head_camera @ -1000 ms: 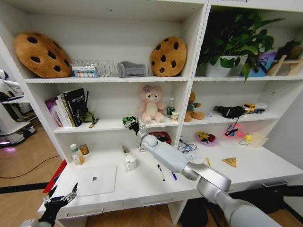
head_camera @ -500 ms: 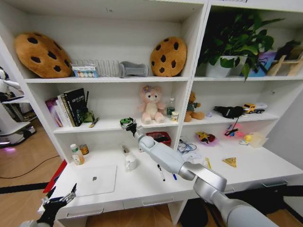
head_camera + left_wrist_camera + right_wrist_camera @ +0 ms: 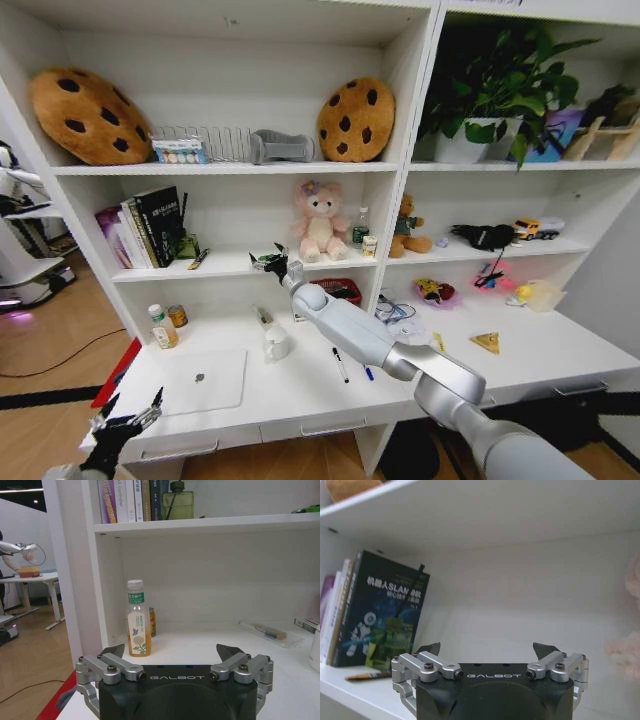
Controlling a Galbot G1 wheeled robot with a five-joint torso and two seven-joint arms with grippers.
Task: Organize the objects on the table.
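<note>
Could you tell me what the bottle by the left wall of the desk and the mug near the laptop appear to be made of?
The bottle looks like clear plastic: amber liquid shows through it, with a white screw cap and a paper-like label. The mug looks like glazed white ceramic, smooth and opaque, though plastic cannot be ruled out.

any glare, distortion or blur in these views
Head view: wide-angle bending, the shelf unit uprights lean outward; even light, soft shadows. Left wrist view: bottle sharp, the left end effector close and dark. Right wrist view: books readable, pink plush at the edge soft and washed out.
</note>
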